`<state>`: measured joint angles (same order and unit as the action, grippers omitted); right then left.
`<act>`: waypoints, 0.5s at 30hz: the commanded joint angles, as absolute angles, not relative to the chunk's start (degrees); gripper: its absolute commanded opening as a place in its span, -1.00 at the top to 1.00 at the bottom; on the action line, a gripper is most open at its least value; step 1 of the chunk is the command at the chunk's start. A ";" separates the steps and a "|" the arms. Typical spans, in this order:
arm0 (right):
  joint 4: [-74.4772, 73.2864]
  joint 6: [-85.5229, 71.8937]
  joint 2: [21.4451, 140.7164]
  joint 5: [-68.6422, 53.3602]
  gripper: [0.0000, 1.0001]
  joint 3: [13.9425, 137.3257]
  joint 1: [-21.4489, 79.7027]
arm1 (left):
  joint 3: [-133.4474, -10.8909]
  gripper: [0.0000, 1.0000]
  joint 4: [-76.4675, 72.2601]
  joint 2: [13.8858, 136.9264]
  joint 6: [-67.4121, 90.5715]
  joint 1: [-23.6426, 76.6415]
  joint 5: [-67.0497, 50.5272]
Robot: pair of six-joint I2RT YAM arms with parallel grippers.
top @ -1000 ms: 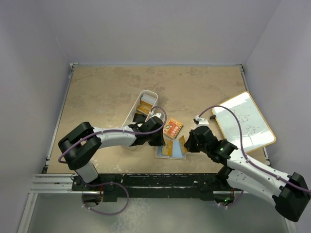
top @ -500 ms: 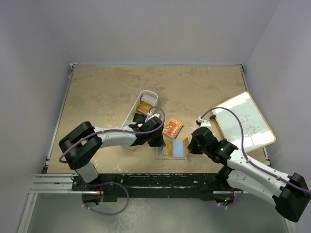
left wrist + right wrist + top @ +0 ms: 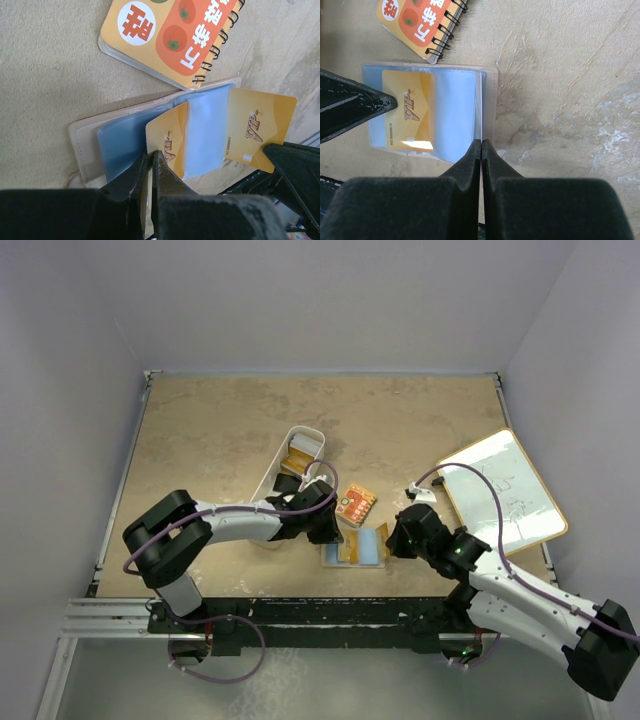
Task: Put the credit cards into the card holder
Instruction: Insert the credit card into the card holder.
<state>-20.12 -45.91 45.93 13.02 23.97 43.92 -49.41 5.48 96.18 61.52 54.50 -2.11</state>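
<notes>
While the left gripper (image 3: 150, 157) stays clenched at the open card holder (image 3: 80, 150) beside one sleeved gold card (image 3: 410, 117), the right gripper (image 3: 481, 142), clamped on a second gold card (image 3: 260, 125) at the holder's rim, has edged rightward. An orange notebook (image 3: 170, 35) touches the holder; a white bin (image 3: 283, 465) lies beyond.

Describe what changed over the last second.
The right gripper, shut on a gold card, shifted slightly rightward, uncovering more of the holder. The left gripper, notebook, bin and whiteboard stayed put.
</notes>
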 commanded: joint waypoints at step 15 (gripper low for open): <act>-20.87 -46.69 44.23 13.42 1.00 22.42 43.93 | -44.00 1.00 1.86 94.39 67.06 54.75 -0.31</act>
